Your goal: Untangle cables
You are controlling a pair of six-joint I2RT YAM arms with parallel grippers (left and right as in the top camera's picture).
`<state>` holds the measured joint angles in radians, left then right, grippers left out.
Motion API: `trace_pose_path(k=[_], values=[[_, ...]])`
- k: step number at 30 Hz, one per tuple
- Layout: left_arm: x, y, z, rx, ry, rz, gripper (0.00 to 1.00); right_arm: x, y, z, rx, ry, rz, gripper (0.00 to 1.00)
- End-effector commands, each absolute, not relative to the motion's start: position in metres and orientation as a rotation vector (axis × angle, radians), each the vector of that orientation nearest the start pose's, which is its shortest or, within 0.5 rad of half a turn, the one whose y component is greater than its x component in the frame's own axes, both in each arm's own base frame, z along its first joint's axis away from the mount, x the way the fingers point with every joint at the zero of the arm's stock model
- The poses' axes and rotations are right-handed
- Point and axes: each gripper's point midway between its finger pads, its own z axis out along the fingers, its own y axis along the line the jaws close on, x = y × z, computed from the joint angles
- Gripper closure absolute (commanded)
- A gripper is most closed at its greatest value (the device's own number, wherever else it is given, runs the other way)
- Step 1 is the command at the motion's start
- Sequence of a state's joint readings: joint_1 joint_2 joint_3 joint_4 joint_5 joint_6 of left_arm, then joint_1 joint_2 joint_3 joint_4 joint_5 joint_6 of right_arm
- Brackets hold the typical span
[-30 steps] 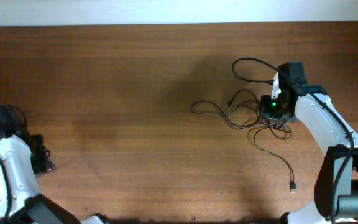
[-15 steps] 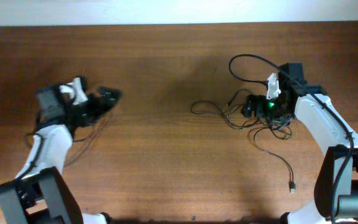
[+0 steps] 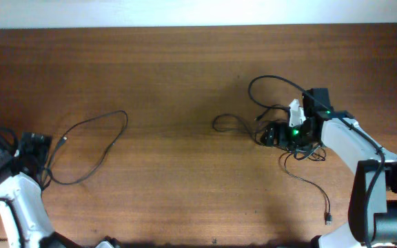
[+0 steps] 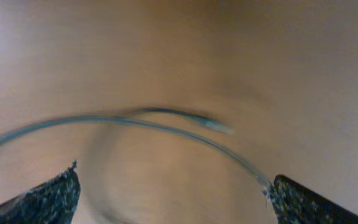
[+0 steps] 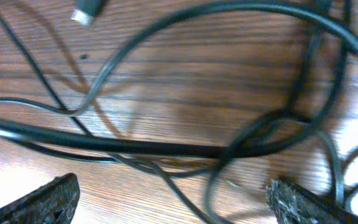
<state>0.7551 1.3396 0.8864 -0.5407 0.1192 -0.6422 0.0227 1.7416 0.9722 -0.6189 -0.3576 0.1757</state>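
Since half a second ago your left arm has pulled back from mid-table to the near left corner. The lone cable [image 3: 124, 117] it was carrying now lies free on the table [image 3: 185, 69]. Your right arm has edged a little further over the tangle.

The left gripper [image 3: 41, 150] sits just left of that cable's near end. In the left wrist view its fingertips stand far apart at the bottom corners [image 4: 173, 190], and there is nothing between them. The lone cable [image 4: 104, 118] arcs across the wood beyond them, with its plug end [image 4: 219, 127] lying loose (the view is blurred, so no finer detail shows). From overhead, this cable makes one open loop left of centre, well apart from the others.

The rest of the cables stay as a bunch [image 3: 309, 150] on the right side. The right gripper [image 3: 271, 134] is over the bunch's left part. One loop [image 3: 267, 78] arches toward the far side, and a small loop reaches left. One strand trails toward the near edge and ends in a plug [image 3: 329, 220].

In the right wrist view the fingers are spread wide [image 5: 173, 190]. The crossed strands [image 5: 135, 146] lie on the table ahead of them, not pinched, and a silvery plug [image 5: 86, 12] shows at the top left.
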Motion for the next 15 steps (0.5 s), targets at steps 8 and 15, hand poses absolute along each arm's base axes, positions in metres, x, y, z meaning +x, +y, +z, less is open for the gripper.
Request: trace_pose_path(k=[8, 15], values=[[0.381, -0.055, 0.171, -0.163, 2.272, -0.298, 0.00, 0.358, 0.040, 0.132, 0.488, 2.648, 0.294, 0.02], [0.437, -0.091, 0.051, -0.293, 2.323, -0.132, 0.01, 0.314, 0.035, 0.154, 0.427, 2.706, 0.250, 0.02]])
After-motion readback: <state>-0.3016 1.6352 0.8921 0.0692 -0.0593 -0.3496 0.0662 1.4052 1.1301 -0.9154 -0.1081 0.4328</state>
